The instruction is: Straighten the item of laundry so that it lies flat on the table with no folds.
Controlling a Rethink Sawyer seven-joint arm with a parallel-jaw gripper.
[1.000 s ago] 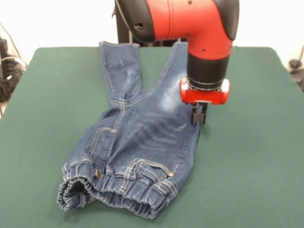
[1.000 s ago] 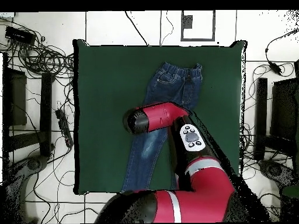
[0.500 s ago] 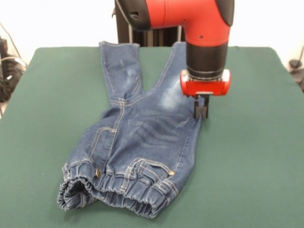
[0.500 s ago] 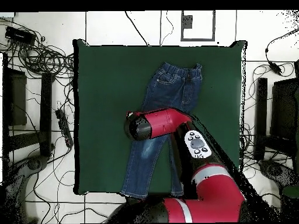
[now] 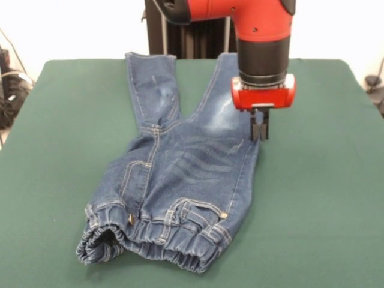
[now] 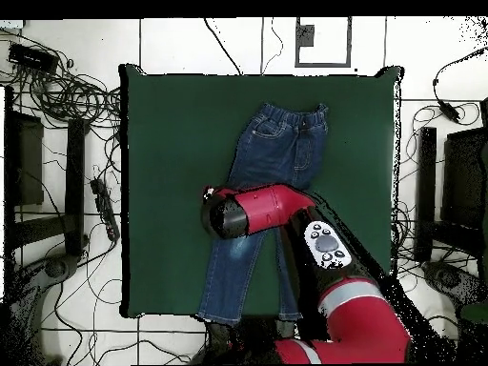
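The gripper (image 5: 259,133), fingers seemingly pinching the outer seam, sits at the 3 o'clock edge of the jeans (image 5: 180,174), whose long axis runs 12 to 6 down the green table (image 5: 324,198), waistband nearest.

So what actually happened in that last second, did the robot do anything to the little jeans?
The gripper moved up the picture and slightly right along the jeans' right edge. The jeans shifted with it, the waistband sliding slightly right and staying bunched. The legs stayed at the far edge of the table.
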